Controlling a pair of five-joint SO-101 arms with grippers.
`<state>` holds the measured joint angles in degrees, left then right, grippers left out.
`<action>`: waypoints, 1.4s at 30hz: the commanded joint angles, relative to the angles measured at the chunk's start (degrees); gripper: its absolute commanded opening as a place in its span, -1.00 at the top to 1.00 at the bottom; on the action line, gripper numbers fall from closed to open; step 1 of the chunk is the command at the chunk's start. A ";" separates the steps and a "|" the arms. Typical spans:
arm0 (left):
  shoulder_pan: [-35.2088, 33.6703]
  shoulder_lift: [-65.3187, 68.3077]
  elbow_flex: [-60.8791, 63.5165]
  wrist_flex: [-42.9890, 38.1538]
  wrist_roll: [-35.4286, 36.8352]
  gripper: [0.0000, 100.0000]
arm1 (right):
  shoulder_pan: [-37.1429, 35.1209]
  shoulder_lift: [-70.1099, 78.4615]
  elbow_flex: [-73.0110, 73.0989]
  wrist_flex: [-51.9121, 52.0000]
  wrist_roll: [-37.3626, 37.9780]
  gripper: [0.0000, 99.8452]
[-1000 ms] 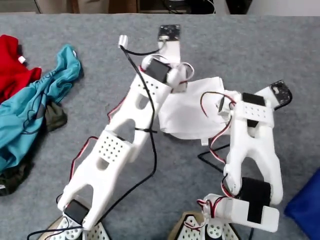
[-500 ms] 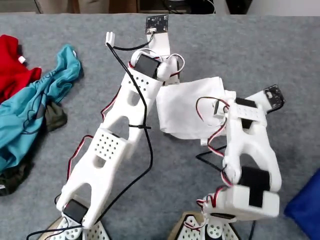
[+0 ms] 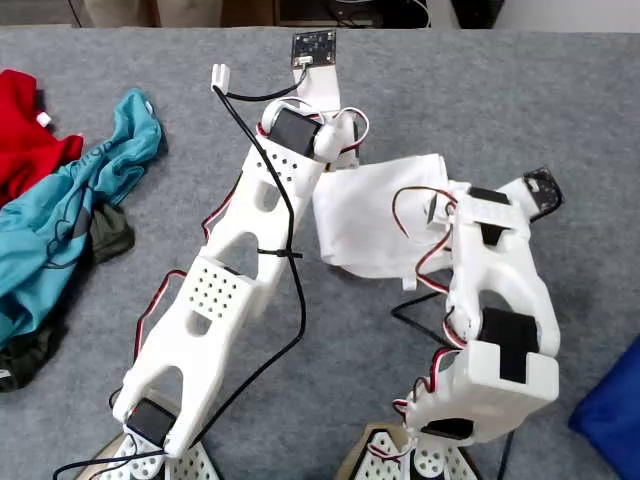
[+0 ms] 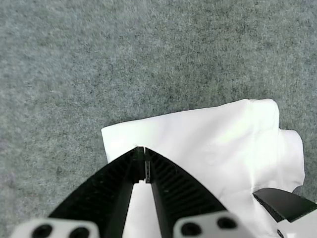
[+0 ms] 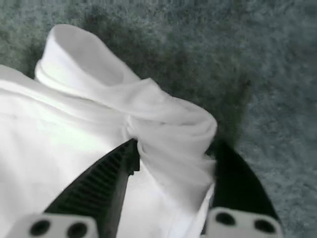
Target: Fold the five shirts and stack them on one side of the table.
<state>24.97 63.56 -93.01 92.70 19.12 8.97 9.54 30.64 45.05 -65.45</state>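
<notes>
White shirt (image 3: 370, 215) lies mid-desk (image 3: 520, 110) between both arms in the high view. Left wrist view: the left end effector (image 4: 144, 166) is closed, tips at the shirt's corner. Right wrist view: the right end effector (image 5: 176, 148) gapes, straddling its bunched edge.

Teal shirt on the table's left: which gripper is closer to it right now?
Left. The left gripper is at the white shirt's corner on the side of the teal shirt; the right gripper is over the white shirt's opposite edge, farther away.
</notes>
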 commanded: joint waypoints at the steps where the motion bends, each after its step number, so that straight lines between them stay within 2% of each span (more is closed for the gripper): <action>1: -1.23 -0.84 -2.81 -0.18 -0.44 0.96 | -0.40 0.22 -1.80 -0.62 0.18 0.86; 5: -2.11 -0.84 -2.81 -0.79 -0.44 0.96 | -0.40 0.22 -1.45 -0.18 0.18 0.94; 17: -2.37 -0.84 -2.81 -0.97 -0.44 0.96 | 1.63 0.13 -9.19 12.40 2.20 0.99; 26: -2.81 -0.92 -2.81 -0.97 -0.44 0.96 | 15.60 0.13 -17.63 16.26 5.10 0.99; 42: -3.34 -0.84 -2.90 -1.93 -0.35 0.96 | 45.49 0.13 -43.38 42.46 13.71 0.99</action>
<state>22.33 63.56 -93.01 91.65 19.12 49.05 10.33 -6.99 84.35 -53.76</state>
